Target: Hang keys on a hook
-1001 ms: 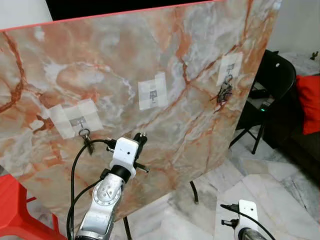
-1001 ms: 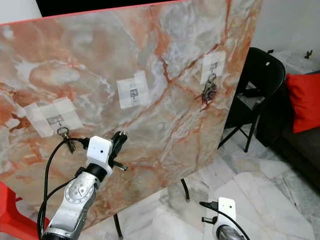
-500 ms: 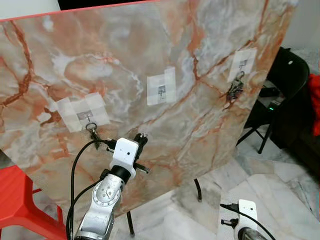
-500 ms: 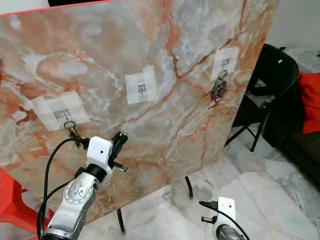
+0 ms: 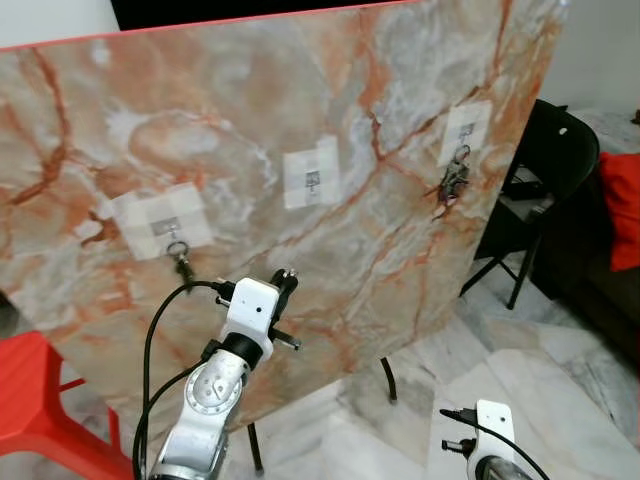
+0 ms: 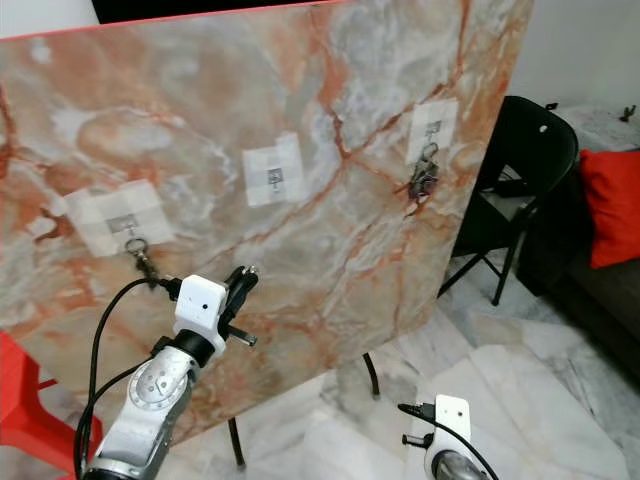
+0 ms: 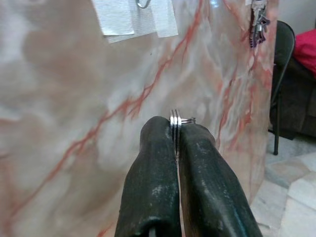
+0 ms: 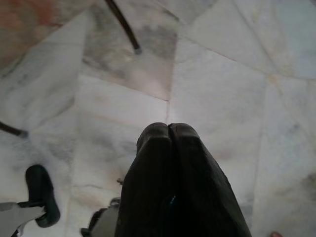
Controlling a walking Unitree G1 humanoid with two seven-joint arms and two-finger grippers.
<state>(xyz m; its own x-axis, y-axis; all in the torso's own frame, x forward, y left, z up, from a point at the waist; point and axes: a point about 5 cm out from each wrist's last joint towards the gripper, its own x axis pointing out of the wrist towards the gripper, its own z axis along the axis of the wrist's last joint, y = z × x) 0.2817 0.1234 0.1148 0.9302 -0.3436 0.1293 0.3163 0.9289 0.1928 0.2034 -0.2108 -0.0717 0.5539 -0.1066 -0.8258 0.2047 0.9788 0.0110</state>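
A marble-patterned board [image 5: 250, 120] stands upright with three taped metal hooks. One key [image 5: 181, 257] hangs from the left hook [image 5: 172, 228]. Nothing hangs on the middle hook [image 5: 312, 182]. The right hook [image 5: 463, 135] carries a bunch of keys [image 5: 453, 182]. My left gripper [image 5: 286, 274] is raised close to the board, below and slightly left of the middle hook. It is shut on a silver key ring [image 7: 177, 118] that pokes out between its fingertips. My right gripper [image 8: 169, 129] hangs low, shut, pointing at the floor.
A black folding chair [image 5: 548, 165] stands right of the board, with a red cushion [image 5: 622, 205] beyond it. A red stool [image 5: 40, 400] sits at the lower left. The board's black legs [image 5: 387, 378] rest on the marble floor [image 5: 540, 380].
The head view has swung slightly, so the board sits differently in the picture. My left gripper stays shut on the key ring below the middle hook. The right arm has not moved.
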